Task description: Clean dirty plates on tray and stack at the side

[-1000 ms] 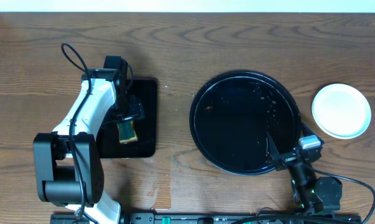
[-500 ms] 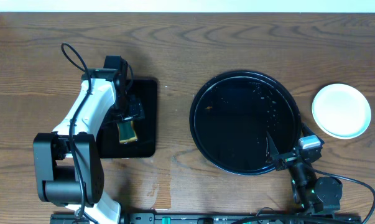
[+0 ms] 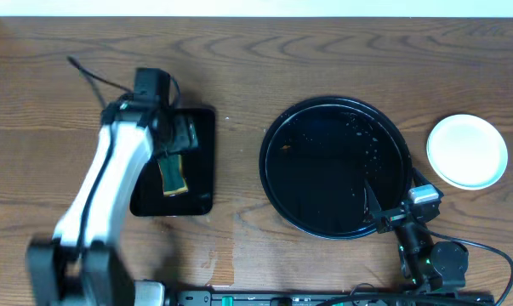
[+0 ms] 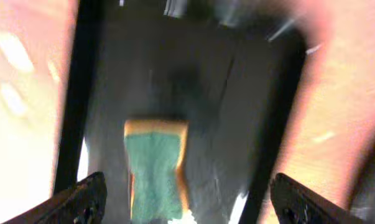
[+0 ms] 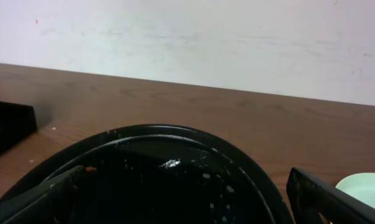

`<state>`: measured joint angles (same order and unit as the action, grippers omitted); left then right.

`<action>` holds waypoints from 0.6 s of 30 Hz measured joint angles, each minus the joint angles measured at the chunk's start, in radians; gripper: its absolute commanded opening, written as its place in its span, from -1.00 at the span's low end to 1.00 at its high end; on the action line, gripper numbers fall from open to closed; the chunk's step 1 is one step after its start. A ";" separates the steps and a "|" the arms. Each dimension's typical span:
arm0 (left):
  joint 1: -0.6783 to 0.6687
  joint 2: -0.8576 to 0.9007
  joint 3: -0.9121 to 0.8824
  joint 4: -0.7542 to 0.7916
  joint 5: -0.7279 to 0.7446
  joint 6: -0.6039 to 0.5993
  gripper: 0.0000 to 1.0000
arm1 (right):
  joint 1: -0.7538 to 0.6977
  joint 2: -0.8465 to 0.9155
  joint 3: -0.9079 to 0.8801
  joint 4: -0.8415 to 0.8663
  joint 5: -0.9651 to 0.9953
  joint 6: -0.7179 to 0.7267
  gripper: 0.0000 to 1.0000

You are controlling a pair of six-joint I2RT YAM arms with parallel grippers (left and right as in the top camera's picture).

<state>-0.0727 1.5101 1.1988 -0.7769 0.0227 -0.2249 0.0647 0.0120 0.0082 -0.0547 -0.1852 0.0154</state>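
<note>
Left gripper (image 4: 190, 200): spread wide, nothing held. Right gripper (image 5: 187, 198): equally wide, empty.

Brown wooden table (image 3: 239, 68) under everything. Large round glossy black tray (image 3: 324, 178) right of centre, bare of plates, carrying only pale flecks and a small orange smear (image 5: 89, 168) near its left rim; right gripper parked at its near right rim.

Small rectangular black tray (image 3: 203, 161) toward the table's left edge, beneath the left gripper.

Pale round plates (image 3: 467, 151) off the round tray, by the table's right edge. Count unclear from above, probably a stack. Rightward of the right gripper, far nearer that arm.

Green-and-yellow sponge (image 4: 155, 168) on the rectangular tray, long axis along the tray's length, just below the left fingers.
</note>
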 measured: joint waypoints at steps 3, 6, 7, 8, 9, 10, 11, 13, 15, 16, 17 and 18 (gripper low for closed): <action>0.000 -0.197 -0.037 0.087 -0.008 0.029 0.70 | 0.000 0.000 0.000 0.000 0.000 0.000 0.99; 0.009 -0.382 -0.089 0.134 -0.027 0.046 0.70 | 0.000 0.000 0.000 0.000 0.000 0.000 0.98; 0.014 -0.437 -0.106 0.137 -0.031 0.048 0.70 | 0.000 0.000 0.000 0.000 0.000 0.000 0.99; 0.022 -0.490 -0.124 0.139 -0.034 0.050 0.70 | 0.000 0.000 0.000 0.000 0.000 0.000 0.99; 0.031 -0.543 -0.143 0.137 -0.038 0.051 0.69 | 0.000 0.000 0.000 0.000 0.000 0.000 0.98; 0.040 -0.587 -0.160 0.138 -0.042 0.051 0.70 | 0.000 0.000 0.000 0.000 0.000 0.000 0.98; 0.047 -0.620 -0.172 0.138 -0.045 0.051 0.70 | 0.000 0.000 0.000 0.000 0.000 0.000 0.99; 0.063 -0.696 -0.205 0.139 -0.050 0.054 0.70 | 0.000 0.000 0.000 0.000 0.000 0.000 0.98; 0.080 -0.766 -0.246 0.138 -0.053 0.058 0.70 | 0.000 0.000 0.000 0.000 0.000 0.000 0.99; 0.085 -0.795 -0.266 0.139 -0.053 0.058 0.70 | 0.000 0.000 0.000 0.000 0.000 0.000 0.99; 0.093 -0.845 -0.302 0.137 -0.053 0.062 0.70 | 0.000 0.000 0.000 0.000 0.000 0.000 0.99; 0.093 -0.856 -0.310 0.137 -0.054 0.063 0.70 | 0.000 0.000 0.000 0.000 0.000 0.000 0.98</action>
<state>0.0208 0.6537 0.8886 -0.6395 -0.0311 -0.1623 0.0647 0.0120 0.0082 -0.0551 -0.1852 0.0154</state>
